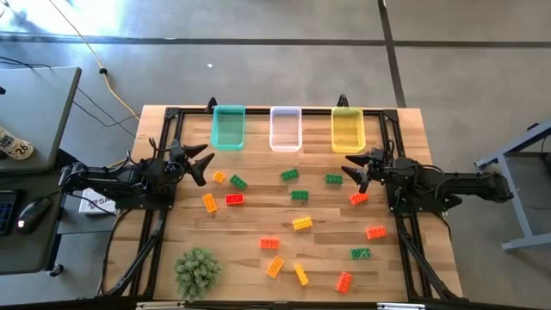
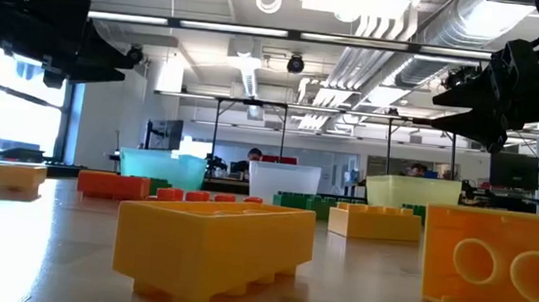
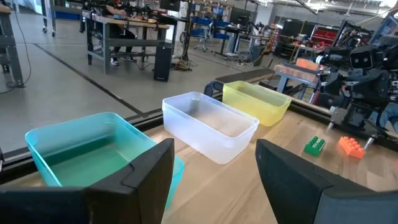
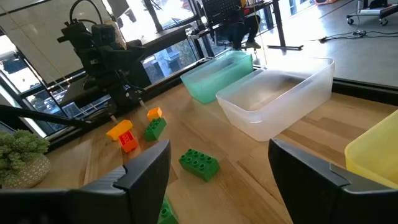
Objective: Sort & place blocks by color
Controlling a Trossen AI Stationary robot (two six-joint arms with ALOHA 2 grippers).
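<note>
Nearest the released left end effector [image 1: 203, 164] a yellow-orange block [image 1: 219, 176] is found just beside it on the counter [image 1: 258, 220]; other blocks are scattered; the right end effector [image 1: 355, 170], also released, is matched by a red-orange block [image 1: 359, 198].

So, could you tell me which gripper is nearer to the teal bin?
The left. The left gripper hangs open just beside the teal bin, toward the table's left edge. The right gripper is open across the table, past the clear bin, below the yellow bin.
</note>
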